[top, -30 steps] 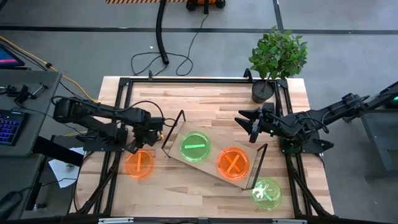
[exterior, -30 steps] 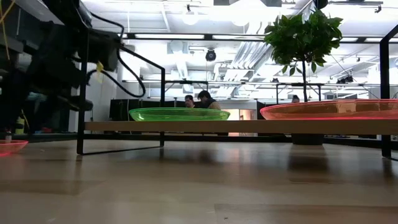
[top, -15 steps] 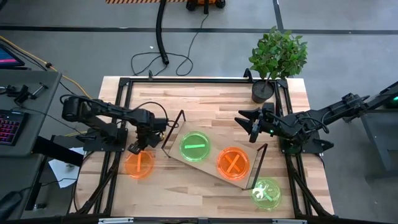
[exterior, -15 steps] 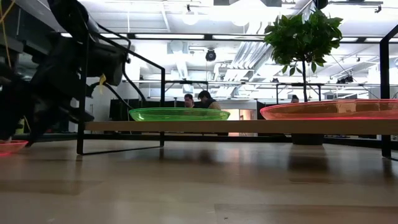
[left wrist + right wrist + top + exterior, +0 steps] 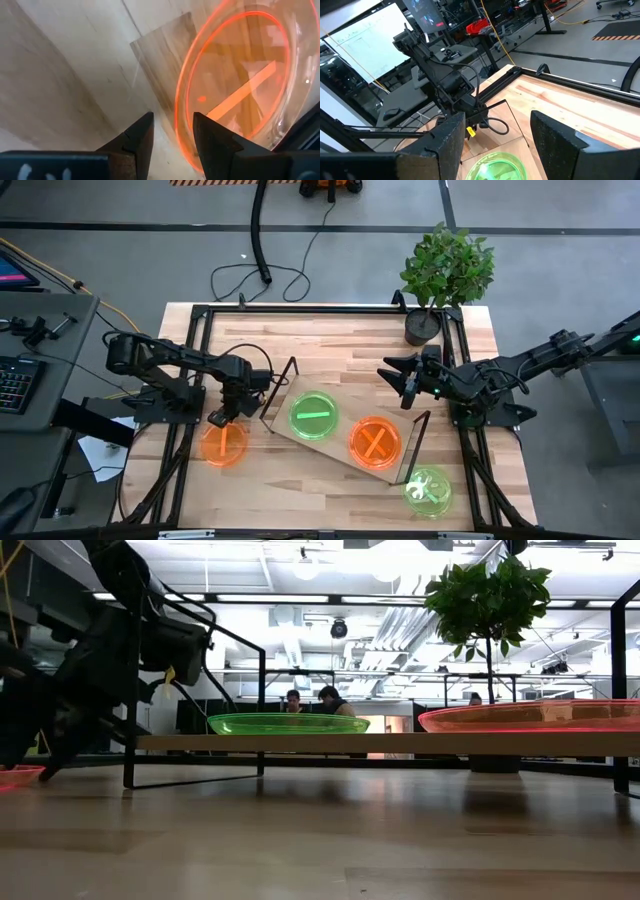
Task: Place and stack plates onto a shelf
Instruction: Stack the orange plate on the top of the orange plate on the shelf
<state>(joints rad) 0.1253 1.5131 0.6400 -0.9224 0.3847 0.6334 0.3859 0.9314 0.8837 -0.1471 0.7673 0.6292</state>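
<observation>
An orange plate [image 5: 223,445] lies flat on the table left of the shelf [image 5: 343,430]. My left gripper [image 5: 217,420] points down at the plate's far rim and is open. In the left wrist view its fingers [image 5: 145,134] stand one on either side of the rim [image 5: 180,125]. The shelf board carries a green plate [image 5: 313,416] and an orange plate [image 5: 374,443]. Another green plate [image 5: 429,490] rests on the table near the shelf's right end. My right gripper [image 5: 405,387] hangs open above the table, right of the shelf. My left gripper [image 5: 172,122] comes from above with one finger outside the orange plate's far rim and the other finger [image 5: 210,137] over its inside. The plate lies flat on the table. I cannot tell whether a finger touches it.
A potted plant [image 5: 445,270] stands at the far right corner. A black frame [image 5: 300,310] runs around the tabletop. The shelf's black uprights [image 5: 280,395] stand close to my left gripper. Bare wood lies along the near edge [image 5: 310,500]. People show in the room behind [image 5: 325,698].
My left gripper has moved down and slightly toward the near edge, tipping more steeply downward, until its open fingers straddle the orange plate's far rim. The plates have not moved.
</observation>
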